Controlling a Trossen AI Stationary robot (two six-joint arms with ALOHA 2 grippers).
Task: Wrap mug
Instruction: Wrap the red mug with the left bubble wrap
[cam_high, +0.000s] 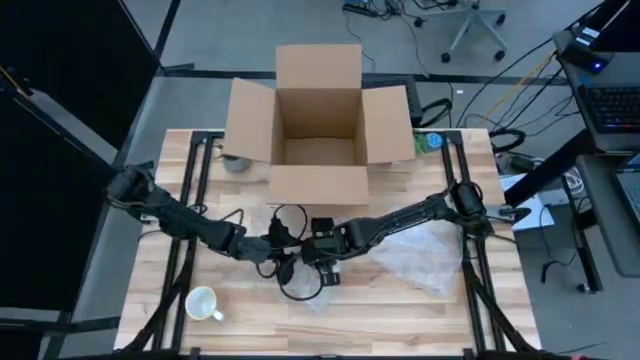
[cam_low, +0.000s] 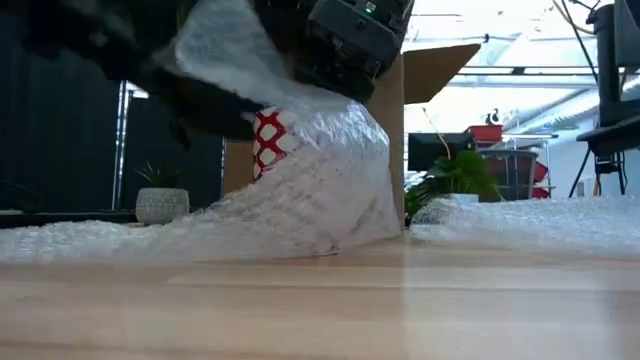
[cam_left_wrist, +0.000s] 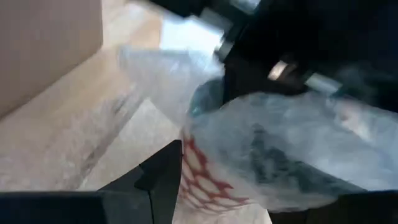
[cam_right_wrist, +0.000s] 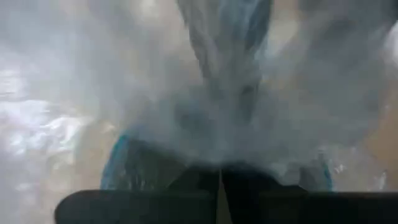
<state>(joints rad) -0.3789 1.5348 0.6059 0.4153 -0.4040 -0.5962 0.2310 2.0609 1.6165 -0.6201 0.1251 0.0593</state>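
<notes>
The bare wooden surface (cam_low: 320, 310) runs to the bubble wrap (cam_low: 330, 190) draped over the red-patterned mug (cam_low: 265, 140) before the cardboard box (cam_high: 318, 125); the right gripper (cam_high: 330, 268) pinches wrap, left gripper (cam_high: 283, 262) unclear, and tugging could tip the mug.

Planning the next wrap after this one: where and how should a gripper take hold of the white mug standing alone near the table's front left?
The white mug stands upright, mouth up, with clear table around it. Probably best to come straight down and pinch the rim wall, one finger inside and one outside. The left gripper is nearer; its handle side is hard to tell.
</notes>
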